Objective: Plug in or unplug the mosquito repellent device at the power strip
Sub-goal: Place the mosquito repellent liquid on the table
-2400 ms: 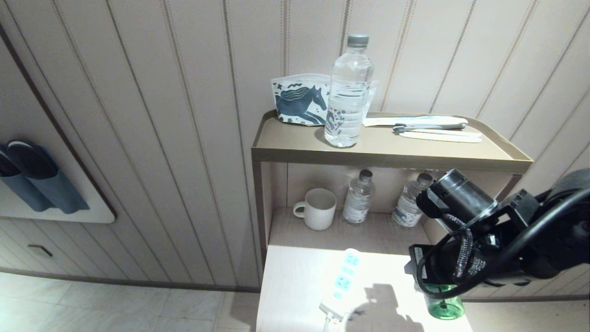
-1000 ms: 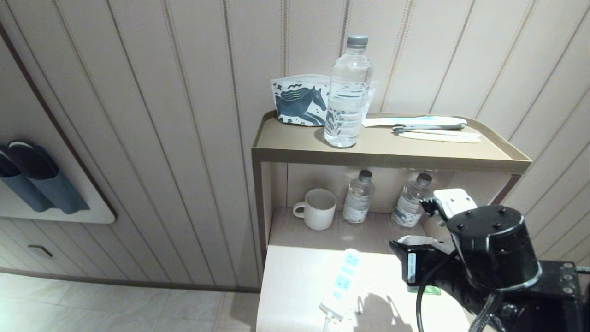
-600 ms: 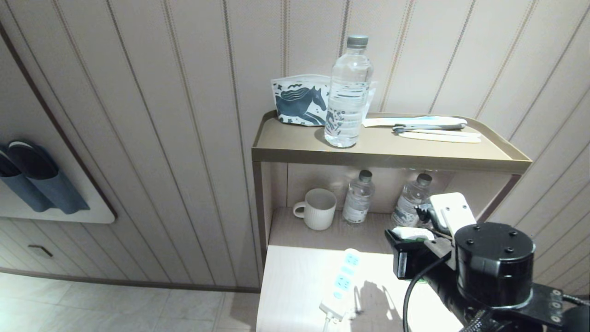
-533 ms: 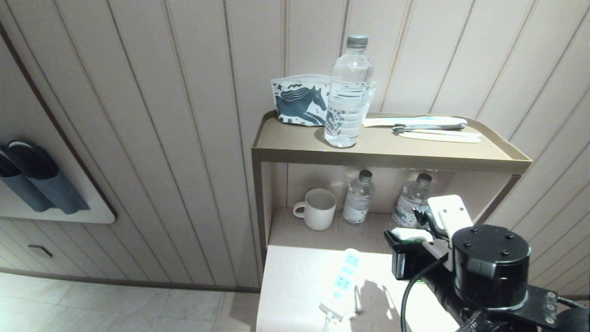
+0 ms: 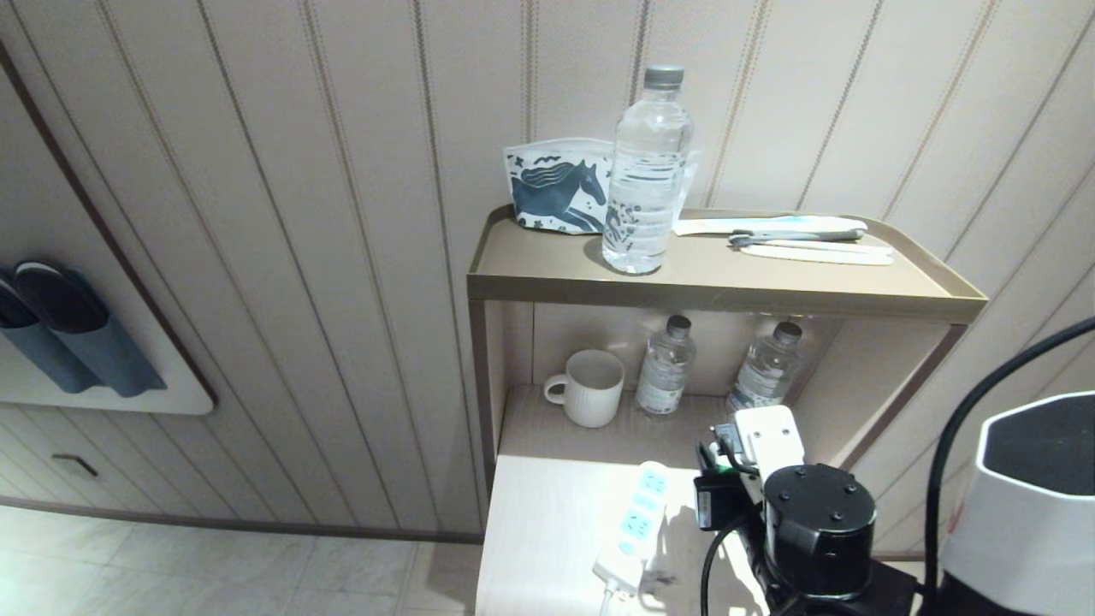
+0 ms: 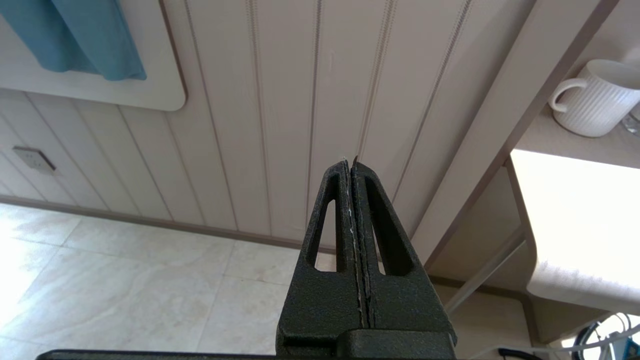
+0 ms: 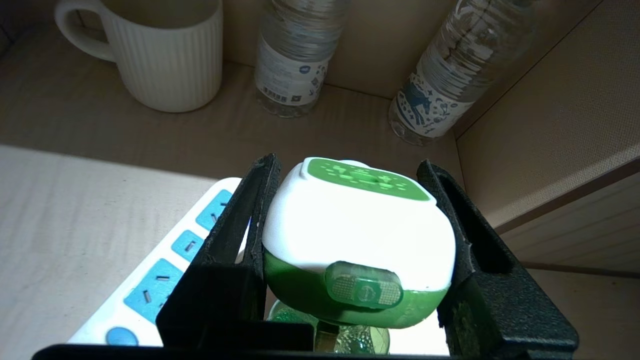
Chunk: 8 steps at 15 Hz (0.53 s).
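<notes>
Here the right gripper [image 7: 350, 250] held the mosquito repellent device [image 7: 357, 240] clamped between its jaws, raised just beside the power strip [image 5: 637, 524] on the counter [image 5: 547, 539]. Its prongs were hidden, so a misjudged tilt could likely miss the socket slots or shove the loose strip aside. The left gripper [image 6: 352, 200] hung parked over the floor, jaws pressed together.
</notes>
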Motion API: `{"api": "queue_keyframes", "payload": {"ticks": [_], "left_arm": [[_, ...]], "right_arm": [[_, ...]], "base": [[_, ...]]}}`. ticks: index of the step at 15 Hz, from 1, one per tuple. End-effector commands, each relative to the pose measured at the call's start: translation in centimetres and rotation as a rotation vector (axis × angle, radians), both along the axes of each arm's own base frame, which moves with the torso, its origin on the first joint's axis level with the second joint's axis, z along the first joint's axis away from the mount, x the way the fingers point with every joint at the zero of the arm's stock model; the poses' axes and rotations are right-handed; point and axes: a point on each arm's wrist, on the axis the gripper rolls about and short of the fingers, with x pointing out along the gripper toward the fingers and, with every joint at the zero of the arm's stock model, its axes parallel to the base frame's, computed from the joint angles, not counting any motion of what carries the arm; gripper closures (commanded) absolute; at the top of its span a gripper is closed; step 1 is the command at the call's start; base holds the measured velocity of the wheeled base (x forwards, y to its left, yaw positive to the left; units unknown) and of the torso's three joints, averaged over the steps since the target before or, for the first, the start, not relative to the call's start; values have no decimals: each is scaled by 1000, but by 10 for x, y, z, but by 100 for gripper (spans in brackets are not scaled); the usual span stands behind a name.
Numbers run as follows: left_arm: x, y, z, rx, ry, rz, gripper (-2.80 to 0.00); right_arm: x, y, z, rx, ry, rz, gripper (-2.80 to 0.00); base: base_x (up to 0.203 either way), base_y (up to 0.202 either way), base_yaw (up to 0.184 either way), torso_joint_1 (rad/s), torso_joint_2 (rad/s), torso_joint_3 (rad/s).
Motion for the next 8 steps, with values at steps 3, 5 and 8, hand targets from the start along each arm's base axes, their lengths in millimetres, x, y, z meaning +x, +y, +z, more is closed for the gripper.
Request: {"api": "queue_keyframes", "payload": {"ticks": [3,5,8], "left_arm": [[0,0,0,0,3,1,0],[0,0,0,0,2,1,0],[0,0,0,0,2,1,0]], "right_arm": [[28,-12,-15,-9,-1,-99,0],[35,-29,-14,-6,2,-150,0],[27,-31,-17,-16,26,-129,0]], "base": [[0,0,0,0,0,0],[0,0,0,0,0,0],[0,0,0,0,0,0]]}}
